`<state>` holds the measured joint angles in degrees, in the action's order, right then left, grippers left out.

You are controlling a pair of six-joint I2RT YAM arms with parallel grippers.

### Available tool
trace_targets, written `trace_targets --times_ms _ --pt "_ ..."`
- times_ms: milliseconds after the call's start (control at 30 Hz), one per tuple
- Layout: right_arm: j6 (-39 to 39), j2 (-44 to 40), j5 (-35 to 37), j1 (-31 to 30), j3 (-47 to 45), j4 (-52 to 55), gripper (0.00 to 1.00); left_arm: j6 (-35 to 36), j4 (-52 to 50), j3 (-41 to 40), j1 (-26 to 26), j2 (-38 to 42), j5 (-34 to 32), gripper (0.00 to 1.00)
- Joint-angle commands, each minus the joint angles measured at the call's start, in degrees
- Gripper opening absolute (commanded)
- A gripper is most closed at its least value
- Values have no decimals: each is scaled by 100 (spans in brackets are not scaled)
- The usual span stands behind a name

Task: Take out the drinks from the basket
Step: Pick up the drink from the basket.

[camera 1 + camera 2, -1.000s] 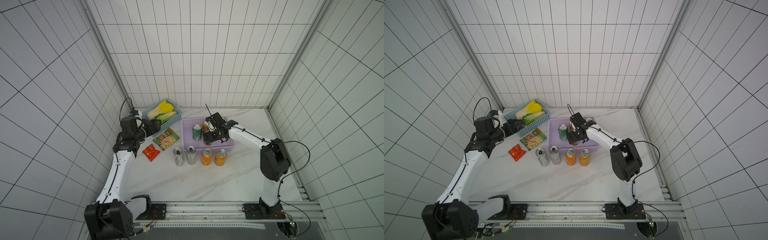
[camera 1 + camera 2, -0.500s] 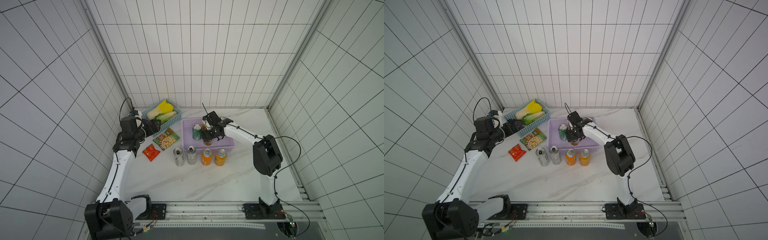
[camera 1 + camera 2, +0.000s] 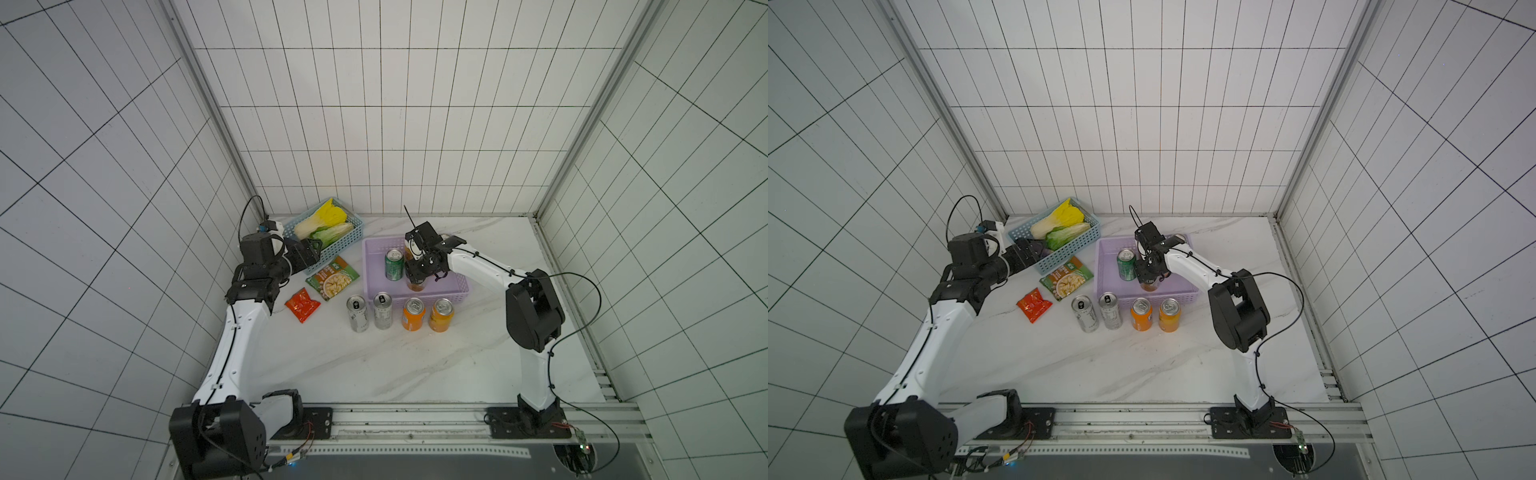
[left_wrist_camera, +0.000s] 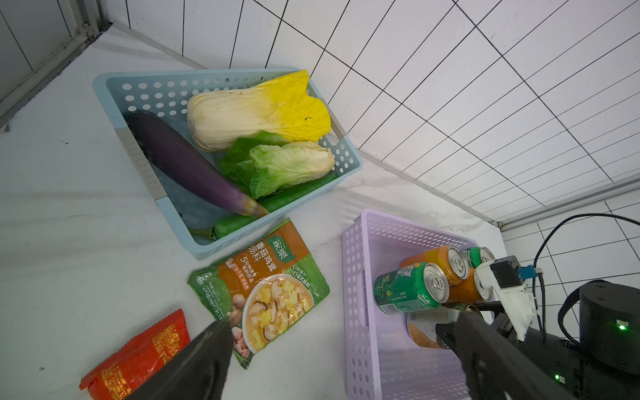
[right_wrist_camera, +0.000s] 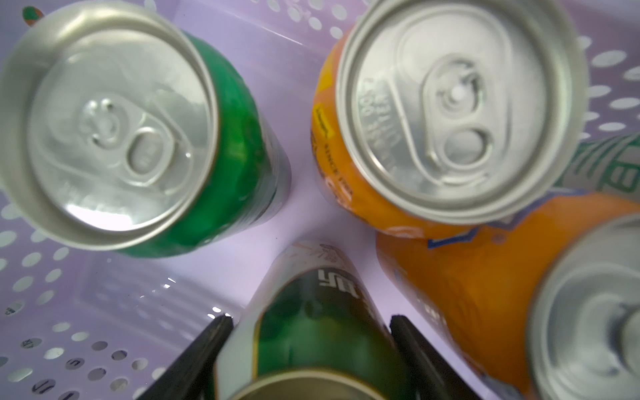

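**A:** Our right end effector (image 5: 311,322) straddles the green-gold can (image 5: 311,298) in the basket (image 3: 367,266); we cannot tell if it grips.

**B:** If we pinch off-centre, it slips, or we knock the standing orange can (image 5: 467,277).

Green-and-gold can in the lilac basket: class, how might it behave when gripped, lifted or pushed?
The green-and-gold can looks smooth and glossy, so it may slip in the right tool unless squeezed firmly. Its metal wall seems stiff, yet probably dents under hard pressure. Upright and round, it would likely tip, then roll, if pushed high up.
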<state>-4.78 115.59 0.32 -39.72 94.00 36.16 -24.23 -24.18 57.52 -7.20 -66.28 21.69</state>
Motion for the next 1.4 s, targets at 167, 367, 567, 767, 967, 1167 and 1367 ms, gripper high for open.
trace_targets --times_ms 167,367,567,767,967,1167,1367 --pt "13 -880 -19 -13 160 169 70 -3 144 23 -32 -17 75 98" --pt "0 -1285 -187 16 91 366 70 -5 160 27 -36 -25 89 99" --pt "22 -1749 -217 161 -56 550 70 1 167 14 -39 -25 115 99" --pt "58 -2282 -183 394 -174 915 70 -2 180 14 -52 -33 124 99" --pt "56 -2877 -111 643 -448 1160 70 14 186 14 -53 -45 153 98" --pt "22 -3405 18 825 -718 1431 70 15 203 5 -59 -66 188 98" --pt "-104 -3924 206 852 -1151 1592 70 15 201 5 -59 -63 203 98"
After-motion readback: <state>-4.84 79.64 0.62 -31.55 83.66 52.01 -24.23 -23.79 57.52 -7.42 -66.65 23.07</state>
